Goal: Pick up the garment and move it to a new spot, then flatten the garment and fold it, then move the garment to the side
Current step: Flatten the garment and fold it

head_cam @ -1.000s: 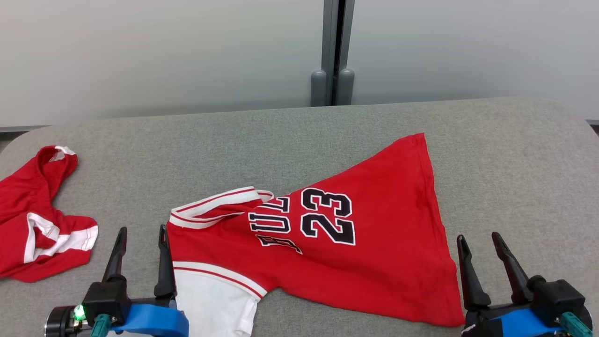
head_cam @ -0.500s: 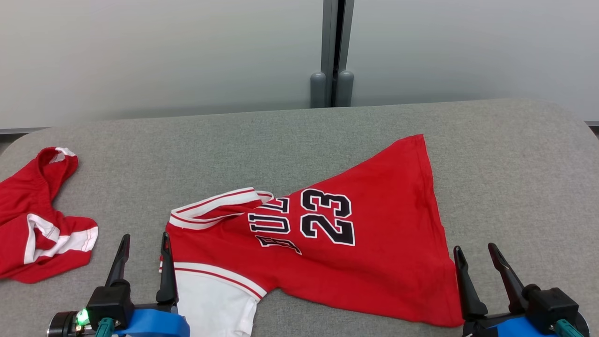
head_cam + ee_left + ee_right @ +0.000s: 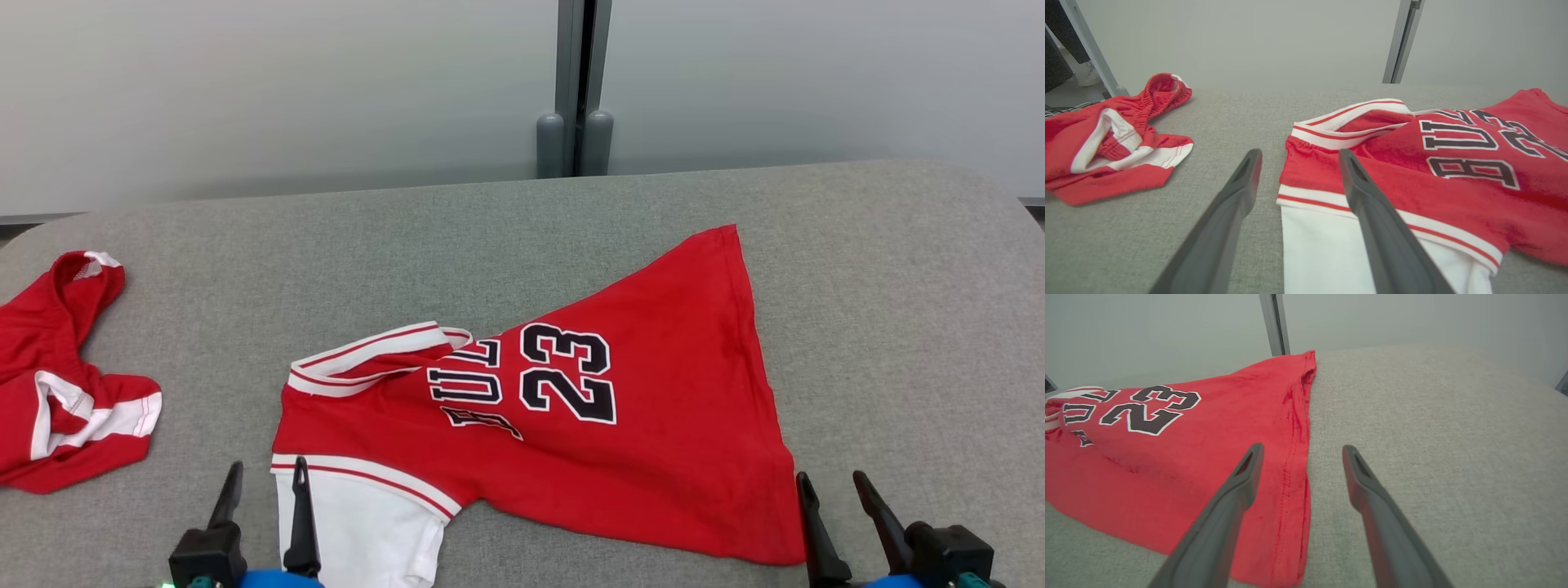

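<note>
My left pincer point(image 3: 269, 464) and right pincer point(image 3: 831, 476) gaped empty at either end of the crooked red jersey point(image 3: 637, 441); pinching its doubled shoulder could have trapped wrinkles.

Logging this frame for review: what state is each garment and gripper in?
Jersey: spread out on the table, unfolded, collar end rumpled, not held.
Shorts: crumpled at the table's left, untouched.
Left gripper: open, empty, by the white sleeve.
Right gripper: open, empty, by the hem corner.
</note>
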